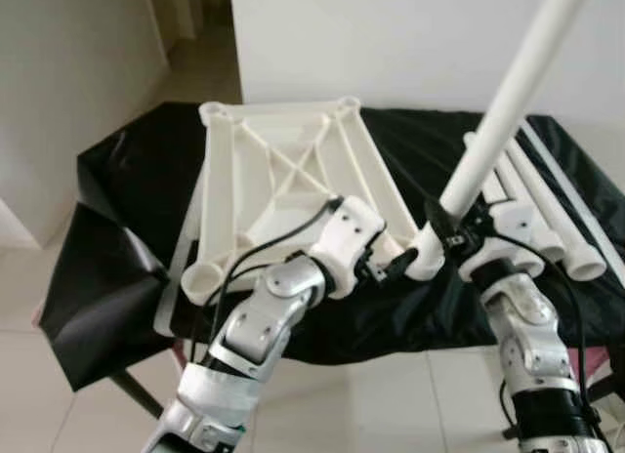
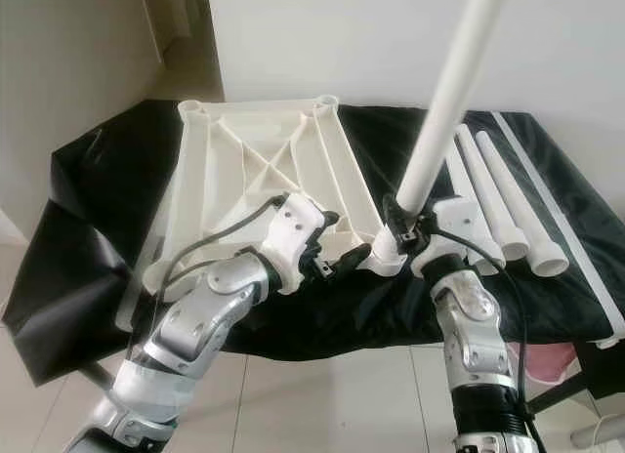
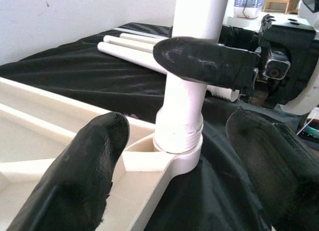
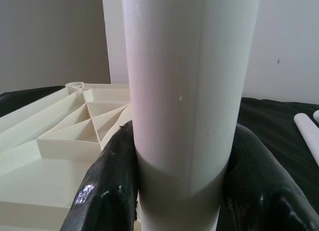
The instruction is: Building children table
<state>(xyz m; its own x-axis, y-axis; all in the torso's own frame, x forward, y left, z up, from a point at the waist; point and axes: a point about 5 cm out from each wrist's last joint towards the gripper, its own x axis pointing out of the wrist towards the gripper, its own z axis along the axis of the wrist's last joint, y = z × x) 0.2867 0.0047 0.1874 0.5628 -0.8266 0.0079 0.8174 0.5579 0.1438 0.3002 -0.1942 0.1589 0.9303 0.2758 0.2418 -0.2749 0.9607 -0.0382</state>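
The white table top [image 1: 283, 180] lies upside down on a black-covered table [image 1: 117, 199]. A white leg tube [image 1: 508, 92] stands tilted in the top's near right corner socket [image 3: 177, 159]. My right gripper [image 1: 444, 233] is shut on the leg just above the socket; in the right wrist view its fingers [image 4: 107, 186] press both sides of the leg tube [image 4: 189, 91]. My left gripper [image 1: 391, 263] is open beside that corner. In the left wrist view its fingertips [image 3: 84, 176] straddle the socket without touching it.
Three spare white legs [image 2: 498, 194] lie side by side on the cloth at the right, with a long white strip [image 2: 566, 228] beyond them. The table's near edge runs beneath both arms. A white wall stands behind, with tiled floor below.
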